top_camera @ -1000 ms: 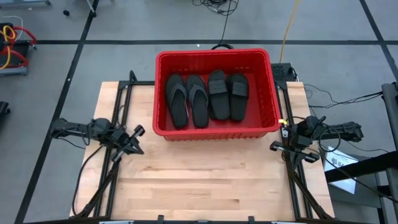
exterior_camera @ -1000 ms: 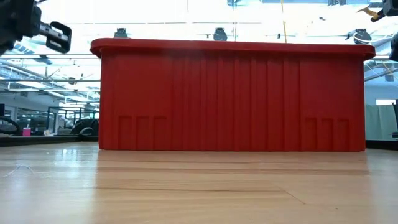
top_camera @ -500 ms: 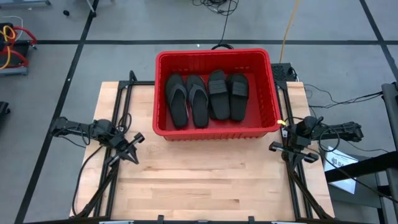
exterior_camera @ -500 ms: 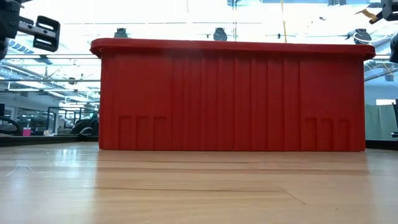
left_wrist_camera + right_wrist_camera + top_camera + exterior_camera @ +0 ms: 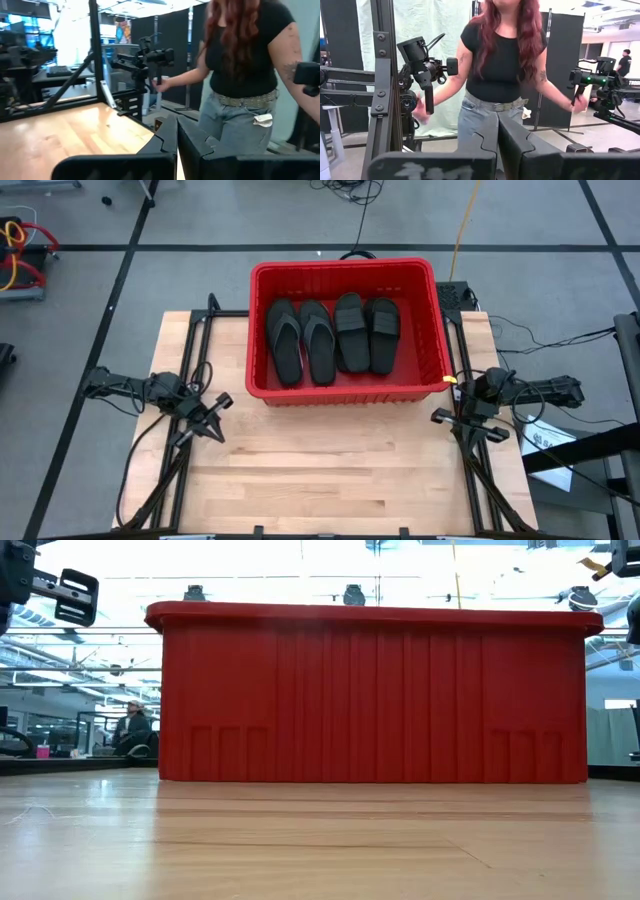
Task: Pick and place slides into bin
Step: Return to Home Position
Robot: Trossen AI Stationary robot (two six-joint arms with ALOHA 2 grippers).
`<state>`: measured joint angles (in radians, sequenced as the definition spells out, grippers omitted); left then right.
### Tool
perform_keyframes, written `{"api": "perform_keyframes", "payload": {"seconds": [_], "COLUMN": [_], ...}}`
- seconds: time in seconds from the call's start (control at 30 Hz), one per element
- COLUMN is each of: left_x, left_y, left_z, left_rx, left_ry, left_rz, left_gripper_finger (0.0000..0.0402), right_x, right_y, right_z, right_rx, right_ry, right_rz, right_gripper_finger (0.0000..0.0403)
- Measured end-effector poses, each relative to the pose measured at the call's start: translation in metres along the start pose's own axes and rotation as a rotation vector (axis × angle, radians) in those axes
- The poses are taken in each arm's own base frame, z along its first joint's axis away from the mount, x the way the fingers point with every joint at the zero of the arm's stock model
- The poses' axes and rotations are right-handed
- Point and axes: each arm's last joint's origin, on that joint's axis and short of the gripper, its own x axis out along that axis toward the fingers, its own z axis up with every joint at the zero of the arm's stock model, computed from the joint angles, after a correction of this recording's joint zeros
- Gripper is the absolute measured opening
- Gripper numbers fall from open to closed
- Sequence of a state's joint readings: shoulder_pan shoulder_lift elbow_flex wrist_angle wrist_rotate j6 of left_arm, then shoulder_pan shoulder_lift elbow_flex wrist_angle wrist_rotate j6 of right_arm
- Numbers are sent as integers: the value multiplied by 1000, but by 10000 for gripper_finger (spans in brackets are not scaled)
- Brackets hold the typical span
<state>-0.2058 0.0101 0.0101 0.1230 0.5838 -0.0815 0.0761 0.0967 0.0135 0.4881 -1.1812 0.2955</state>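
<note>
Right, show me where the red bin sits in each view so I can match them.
High view: the red bin sits top centre, on the far side of the table, with black sandals inside.
Low view: its ribbed wall fills the middle.
Left wrist view: not in it.
Right wrist view: not in it.
Shared landmark: the wooden table, which is also the low view's foreground.

high: straight down over table | low: table-height, near bin, shared with high | wrists: face person
</note>
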Motion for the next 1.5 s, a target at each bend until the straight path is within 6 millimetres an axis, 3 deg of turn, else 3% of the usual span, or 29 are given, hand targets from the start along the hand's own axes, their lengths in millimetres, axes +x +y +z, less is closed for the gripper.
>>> {"api": "perform_keyframes", "payload": {"seconds": [0.27, 0.7, 1.07, 1.5], "left_x": [0, 0, 0, 0], "left_y": [3, 3, 3, 3], "left_z": [0, 0, 0, 1], "left_rx": [-8, -9, -9, -9], "left_ry": [-8, -9, -10, -10], "left_rz": [100, 114, 115, 115], "left_gripper_finger": [26, 2, 28, 1], "right_x": [0, 0, 0, 0], "right_y": [0, 0, 0, 0], "right_z": [0, 0, 0, 0], "right_rx": [5, 6, 6, 6], "right_ry": [0, 0, 0, -1], "right_rz": [-1, -1, -1, -1], "right_gripper_finger": [0, 0, 0, 0]}}
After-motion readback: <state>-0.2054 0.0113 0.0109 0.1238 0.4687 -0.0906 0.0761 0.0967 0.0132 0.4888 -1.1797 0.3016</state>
